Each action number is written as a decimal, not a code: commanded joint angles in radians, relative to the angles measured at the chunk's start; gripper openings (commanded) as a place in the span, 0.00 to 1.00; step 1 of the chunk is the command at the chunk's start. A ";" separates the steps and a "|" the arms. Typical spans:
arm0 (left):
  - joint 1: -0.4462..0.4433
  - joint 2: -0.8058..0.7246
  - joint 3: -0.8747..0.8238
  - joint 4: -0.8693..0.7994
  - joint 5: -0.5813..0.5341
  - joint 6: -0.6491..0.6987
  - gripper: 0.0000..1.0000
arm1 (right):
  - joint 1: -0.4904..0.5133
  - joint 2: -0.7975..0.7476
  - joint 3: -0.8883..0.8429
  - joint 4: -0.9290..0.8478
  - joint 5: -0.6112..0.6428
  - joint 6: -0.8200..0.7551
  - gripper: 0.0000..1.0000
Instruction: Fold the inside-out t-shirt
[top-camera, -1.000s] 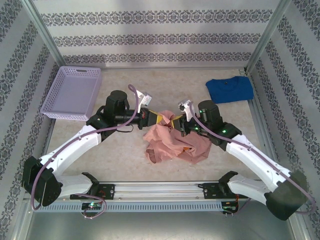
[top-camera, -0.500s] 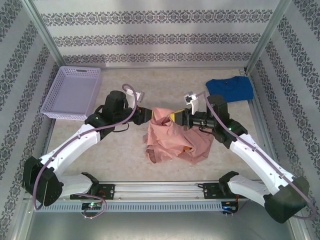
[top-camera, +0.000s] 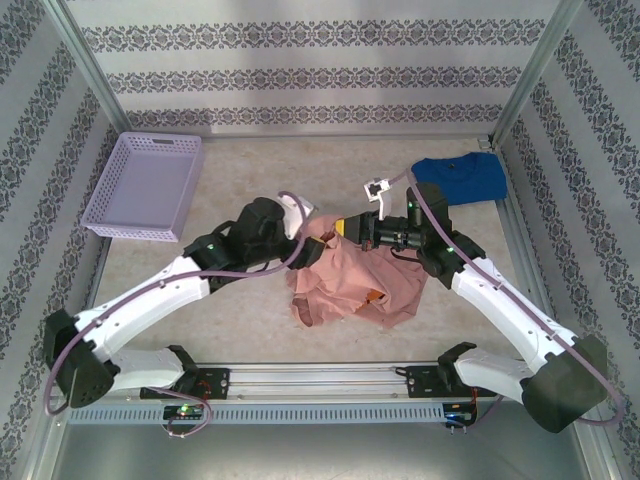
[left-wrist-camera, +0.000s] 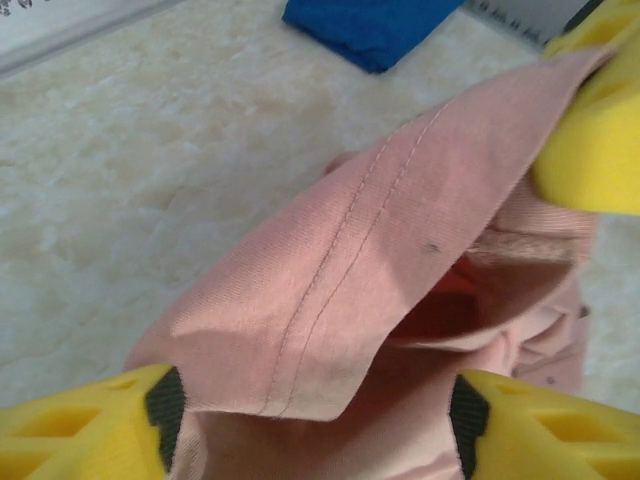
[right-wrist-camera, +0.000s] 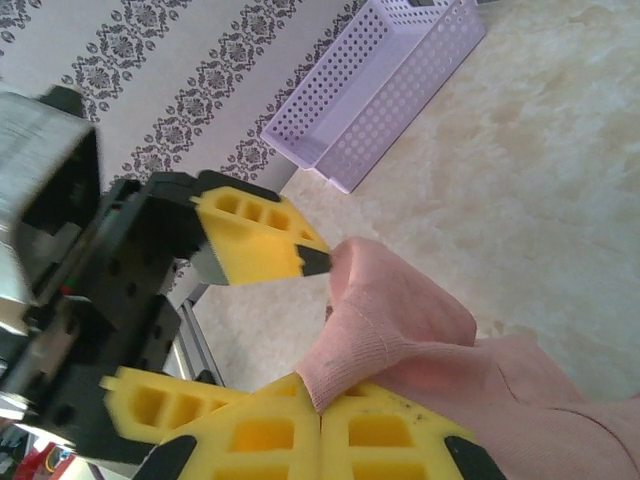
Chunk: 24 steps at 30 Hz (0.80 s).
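The salmon-pink t-shirt (top-camera: 355, 285) lies crumpled at the middle of the table, a small orange print (top-camera: 375, 296) showing in its folds. My right gripper (top-camera: 345, 230) is shut on a ribbed edge of the shirt (right-wrist-camera: 440, 330) and holds that edge off the table. My left gripper (top-camera: 318, 245) faces it at close range with its jaws wide open. In the left wrist view a stitched hem of the shirt (left-wrist-camera: 370, 260) hangs between the open fingers of the left gripper (left-wrist-camera: 310, 405). The right wrist view shows the left gripper (right-wrist-camera: 270, 320) just beside the held edge.
A lilac basket (top-camera: 145, 185) stands at the back left. A bright blue t-shirt (top-camera: 460, 180) lies folded at the back right near the frame post. Patterned walls close in the table on three sides.
The left arm has turned and opened its gripper close to the edge that the right gripper holds. The right gripper has drawn slightly back with the cloth.
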<state>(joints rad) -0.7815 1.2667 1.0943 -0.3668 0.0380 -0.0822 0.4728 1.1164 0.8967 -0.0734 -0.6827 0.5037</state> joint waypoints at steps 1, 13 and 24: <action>-0.017 0.047 0.049 -0.053 -0.109 0.082 0.62 | -0.011 -0.008 0.026 0.025 -0.023 0.019 0.00; -0.015 0.148 0.086 0.037 -0.111 0.076 0.54 | -0.023 -0.025 0.003 0.032 -0.032 0.018 0.00; 0.102 0.028 0.035 0.126 0.240 -0.059 0.01 | -0.021 -0.063 0.027 -0.169 0.116 -0.167 0.00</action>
<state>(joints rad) -0.7212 1.3636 1.1435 -0.3088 0.1196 -0.0734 0.4488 1.0786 0.8967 -0.1680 -0.6338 0.4259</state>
